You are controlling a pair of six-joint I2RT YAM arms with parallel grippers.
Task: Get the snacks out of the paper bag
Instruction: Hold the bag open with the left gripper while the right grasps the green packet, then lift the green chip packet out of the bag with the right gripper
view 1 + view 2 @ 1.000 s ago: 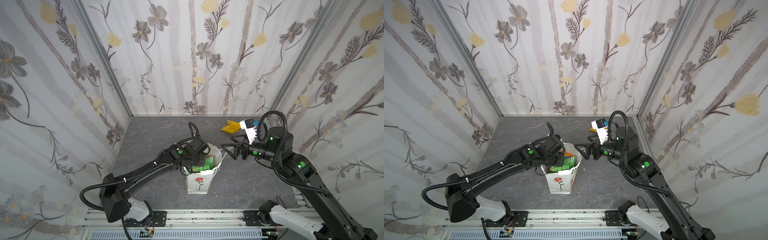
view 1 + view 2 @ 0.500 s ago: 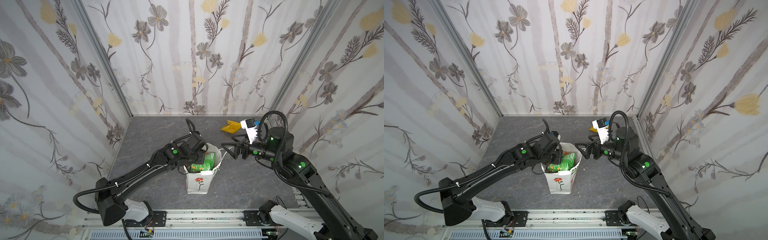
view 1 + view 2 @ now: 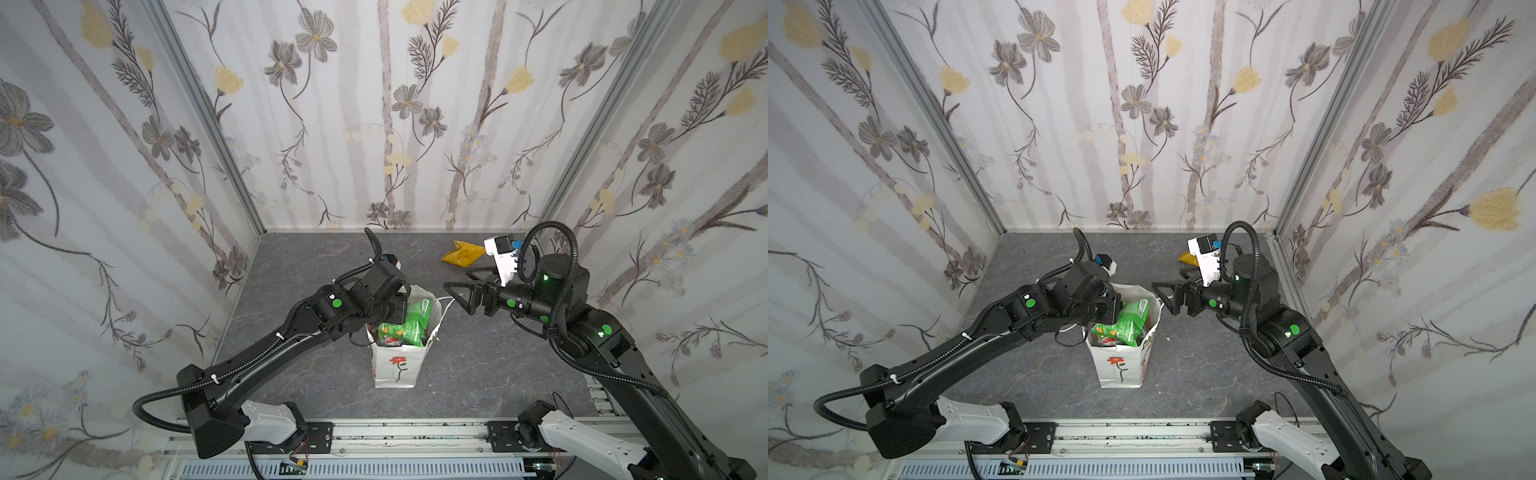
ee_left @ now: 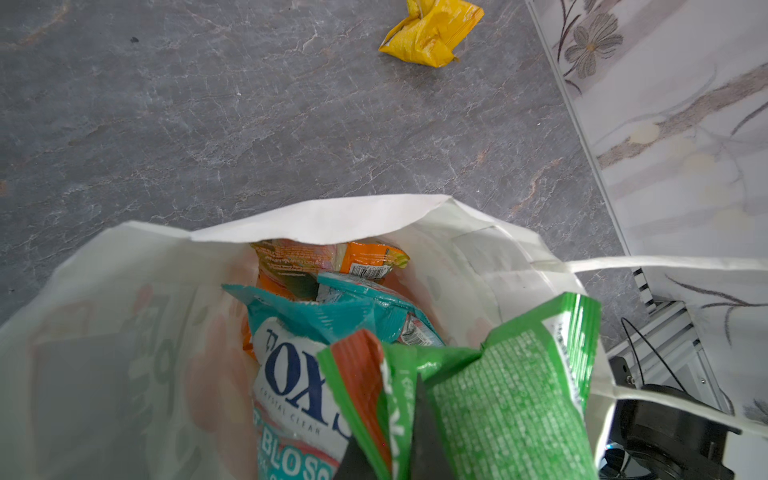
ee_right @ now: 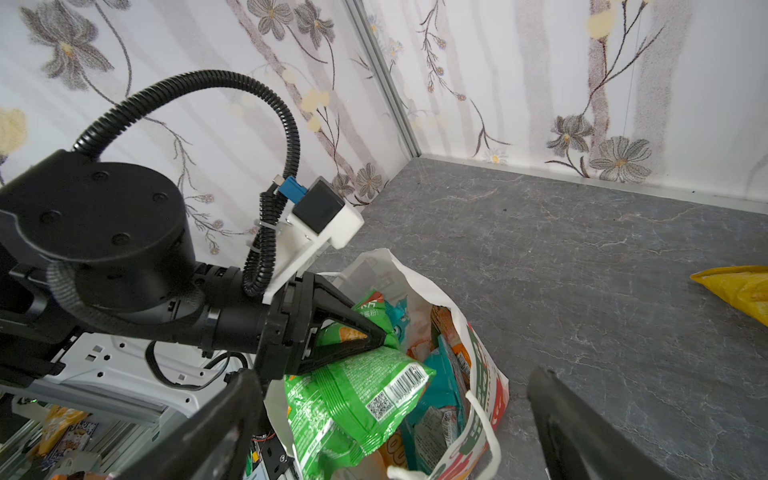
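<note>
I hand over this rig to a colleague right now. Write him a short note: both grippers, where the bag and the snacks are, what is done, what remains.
Left gripper: shut on the green packet, which sticks up out of the paper bag.
Right gripper: open, empty, beside the bag's mouth.
Bag: upright in the middle of the table.
Done: the yellow packet lies on the table, apart from the bag, toward the back.
Left: lift the green packet clear, then take out the teal-and-white packet and the orange packet inside. Anything deeper is hidden.
</note>
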